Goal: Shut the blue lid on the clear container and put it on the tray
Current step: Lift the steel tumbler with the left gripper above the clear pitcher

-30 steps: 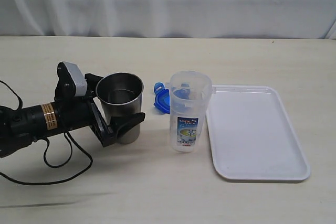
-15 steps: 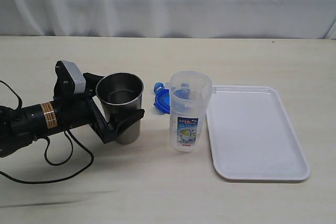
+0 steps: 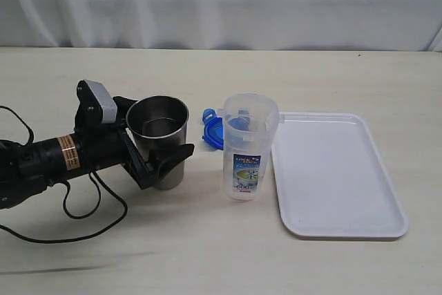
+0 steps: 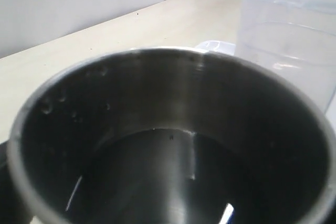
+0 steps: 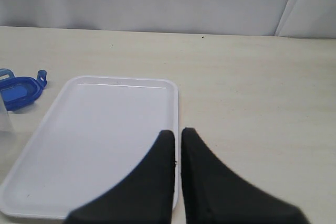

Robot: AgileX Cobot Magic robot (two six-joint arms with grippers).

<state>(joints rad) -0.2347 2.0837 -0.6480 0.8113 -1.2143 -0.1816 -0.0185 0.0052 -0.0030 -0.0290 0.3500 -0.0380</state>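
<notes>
The clear container (image 3: 248, 150) stands upright and uncovered on the table, just left of the white tray (image 3: 338, 177). The blue lid (image 3: 213, 131) lies flat behind the container, partly hidden by it. My left gripper (image 3: 157, 134) is held a little above the table, its jaws wide apart on either side of a grey steel cup (image 3: 166, 141). That cup (image 4: 173, 129) fills the left wrist view, with the container (image 4: 286, 30) just beyond it. My right gripper (image 5: 177, 132) is shut and empty above the tray's (image 5: 105, 119) edge, and the lid (image 5: 18, 90) shows far off.
A black cable (image 3: 83, 219) loops over the table below the left arm. White curtain (image 3: 221, 5) closes off the back edge. The tray holds nothing. The right arm is outside the exterior view.
The left arm has shifted slightly around the steel cup, first back, then a little toward the container. The cup, container, lid and tray stay put.
</notes>
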